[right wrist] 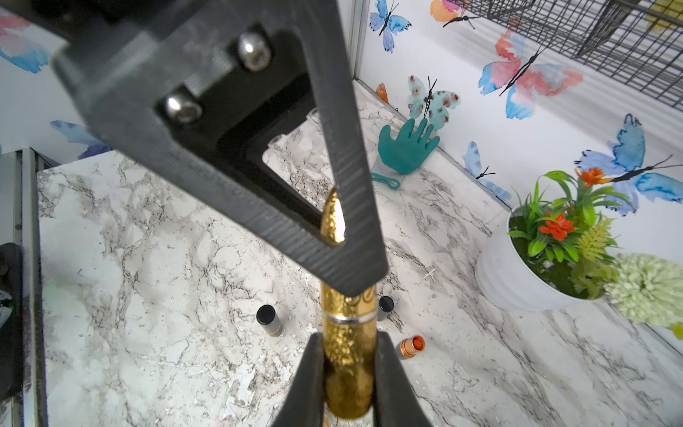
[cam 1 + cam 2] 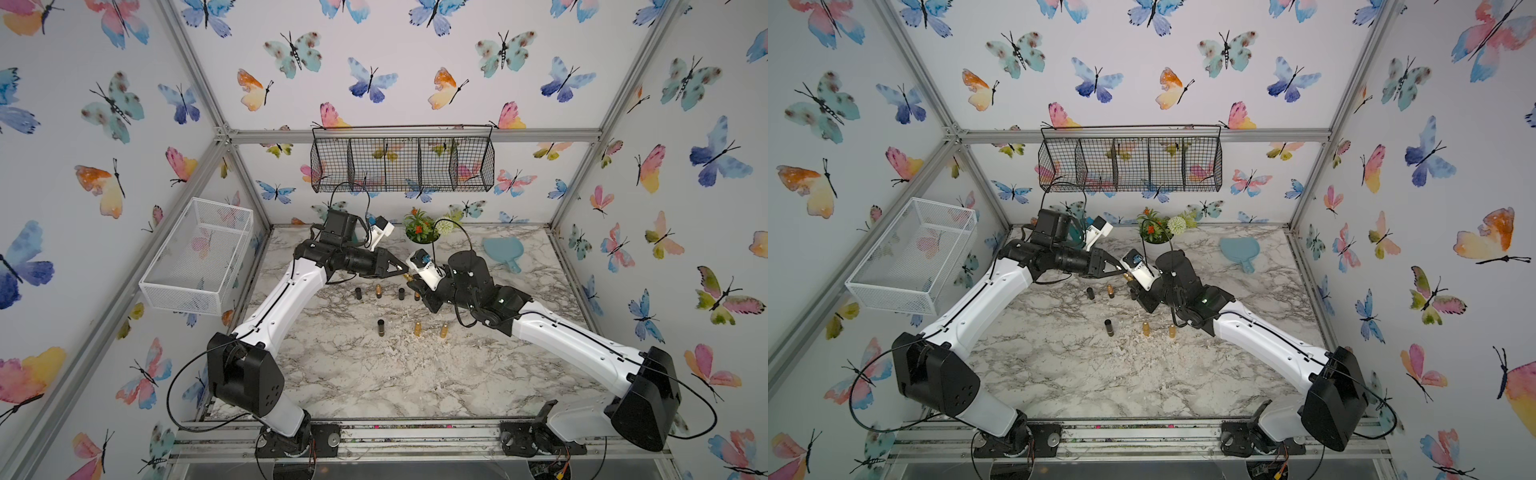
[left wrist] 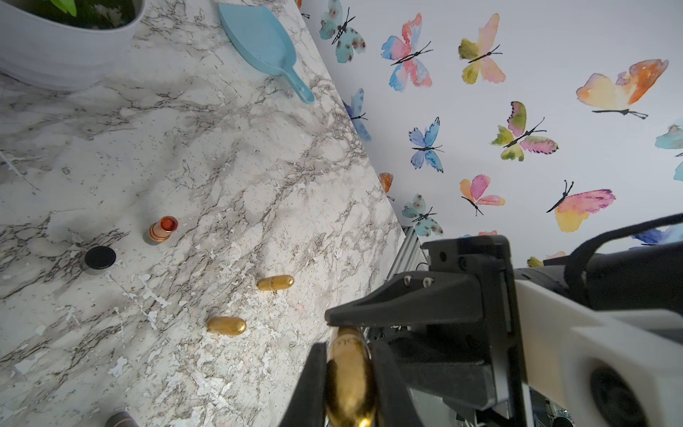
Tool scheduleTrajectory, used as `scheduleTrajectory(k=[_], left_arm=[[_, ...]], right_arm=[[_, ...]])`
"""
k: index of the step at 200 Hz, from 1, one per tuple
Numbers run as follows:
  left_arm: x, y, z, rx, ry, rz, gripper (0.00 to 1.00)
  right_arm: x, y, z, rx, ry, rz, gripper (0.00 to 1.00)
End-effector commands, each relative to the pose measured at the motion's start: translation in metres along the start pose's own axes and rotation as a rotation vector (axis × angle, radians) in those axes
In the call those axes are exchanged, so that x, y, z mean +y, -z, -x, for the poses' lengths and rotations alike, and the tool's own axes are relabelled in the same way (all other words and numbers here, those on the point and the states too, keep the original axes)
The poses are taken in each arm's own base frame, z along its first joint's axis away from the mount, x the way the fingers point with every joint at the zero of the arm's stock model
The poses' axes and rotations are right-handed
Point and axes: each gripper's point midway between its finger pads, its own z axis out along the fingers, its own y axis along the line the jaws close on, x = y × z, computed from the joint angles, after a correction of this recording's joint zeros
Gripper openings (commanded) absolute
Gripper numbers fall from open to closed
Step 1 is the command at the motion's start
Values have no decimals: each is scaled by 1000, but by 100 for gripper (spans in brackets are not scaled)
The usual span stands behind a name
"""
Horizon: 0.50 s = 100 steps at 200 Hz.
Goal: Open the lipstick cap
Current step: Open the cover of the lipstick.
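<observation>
- The gold lipstick is held in the air above the table, just in front of the plant pot on the side facing the robot's bases, and it lies roughly level between the two arms.
- The left end effector is closed tight on one end of the gold lipstick, with its black fingers pressed against both sides.
- The right end effector is closed tight on the other end.
- The two end effectors nearly meet tip to tip, with only a short stretch of gold showing between them.
- A silver ring on that stretch marks where cap and body join. No gap shows there, so the cap is on.
- I cannot tell which end effector has the cap end.
- An uncapped tube with a red tip stands on the table, farther from the plant pot than the held lipstick.
- A black tube and a second black tube stand upright near it.
- Two gold cases stand apart from each other, farther again from the plant pot.
- A blue scoop lies flat beside the plant pot on the right arm's side.
- A teal glove lies on the left arm's side, by the back wall.
</observation>
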Motion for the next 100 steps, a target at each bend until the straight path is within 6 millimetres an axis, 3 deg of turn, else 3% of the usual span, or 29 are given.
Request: scheduleTrajectory(k=[1,53,100], left_arm=[[4,1,-1,5,-2,20,0],[15,13,17,-42,0,49,0],[33,29,31,-86,29,75,0]], right_arm=[[-12,9,16,-35,-2,-48,2],[-21,22,-9,34,-5,-121,2],[-23,32,-16,40,-13,-151,2]])
